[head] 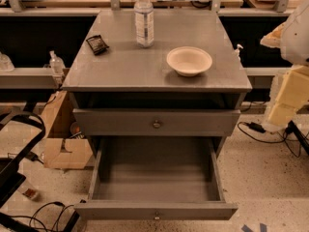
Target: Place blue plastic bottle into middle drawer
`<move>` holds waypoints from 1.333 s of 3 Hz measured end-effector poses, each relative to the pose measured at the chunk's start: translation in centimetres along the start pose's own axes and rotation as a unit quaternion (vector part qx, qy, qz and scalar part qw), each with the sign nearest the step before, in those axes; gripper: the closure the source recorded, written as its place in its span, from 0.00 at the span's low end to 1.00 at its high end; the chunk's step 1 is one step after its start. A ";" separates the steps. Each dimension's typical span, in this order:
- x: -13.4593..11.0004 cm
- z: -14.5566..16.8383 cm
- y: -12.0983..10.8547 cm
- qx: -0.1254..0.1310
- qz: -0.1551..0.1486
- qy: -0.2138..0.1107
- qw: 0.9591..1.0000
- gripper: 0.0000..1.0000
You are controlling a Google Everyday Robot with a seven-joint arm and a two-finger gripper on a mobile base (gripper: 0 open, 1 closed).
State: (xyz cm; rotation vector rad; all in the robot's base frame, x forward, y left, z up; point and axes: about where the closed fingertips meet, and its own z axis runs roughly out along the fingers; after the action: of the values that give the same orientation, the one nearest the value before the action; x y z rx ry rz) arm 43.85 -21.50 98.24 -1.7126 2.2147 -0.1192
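The pincer [286,96] sits at the right edge, partly cut off — its opening cannot be told. The blue plastic bottle [144,18] stands upright on the grey bench [120,66]; the middle drawer [154,210] is pulled open over speckled floor [270,178].

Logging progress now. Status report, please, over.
Gripper partly in view, arm at right edge. Blue plastic bottle upright on cabinet top. Middle drawer open, empty. White bowl clear of it.

Dim warm overhead light, deep shadow under cabinet top [125,66], pincer [285,100] bright at right edge
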 end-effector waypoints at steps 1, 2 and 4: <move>0.0 0.0 0.0 0.000 0.000 0.000 1.000 0.00; -1.9 1.9 -3.4 0.005 0.016 -0.049 0.999 0.00; -7.2 5.6 -11.8 0.020 0.090 -0.144 0.985 0.00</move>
State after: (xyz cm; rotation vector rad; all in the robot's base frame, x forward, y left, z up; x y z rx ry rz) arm 58.06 -17.05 97.73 -1.4007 2.1199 0.1185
